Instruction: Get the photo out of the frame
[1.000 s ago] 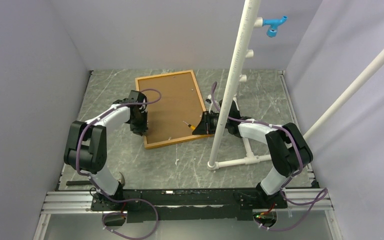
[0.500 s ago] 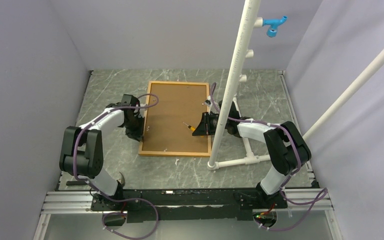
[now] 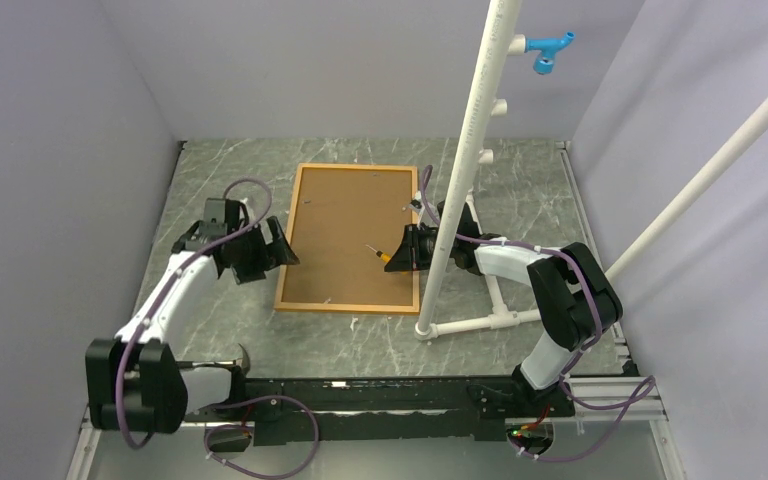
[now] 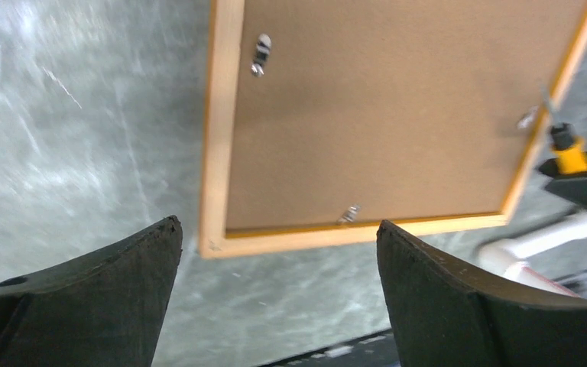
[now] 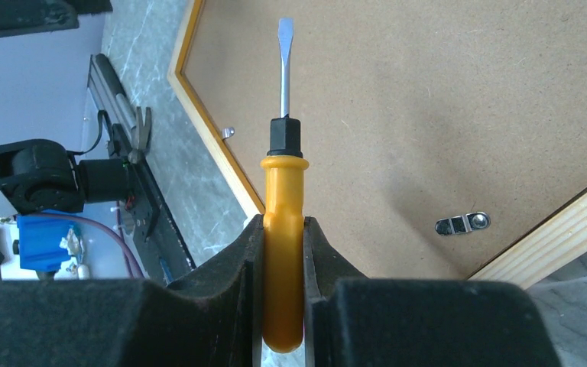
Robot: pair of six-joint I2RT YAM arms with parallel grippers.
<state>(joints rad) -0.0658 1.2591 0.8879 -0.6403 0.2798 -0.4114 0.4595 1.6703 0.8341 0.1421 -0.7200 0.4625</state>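
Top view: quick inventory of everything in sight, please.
frame: one, orange, face down at table centre
backing board: one, brown, inside the frame
clips: at least three, silver, at board's edges
screwdriver: one, orange handle, over board's right side
pipe stand: one, white, right of frame
fitting: one, blue, high on pipe stand
table: one, grey marbled, under everything
left end effector: one, black, open, near frame's left edge
right end effector: one, black, shut on screwdriver
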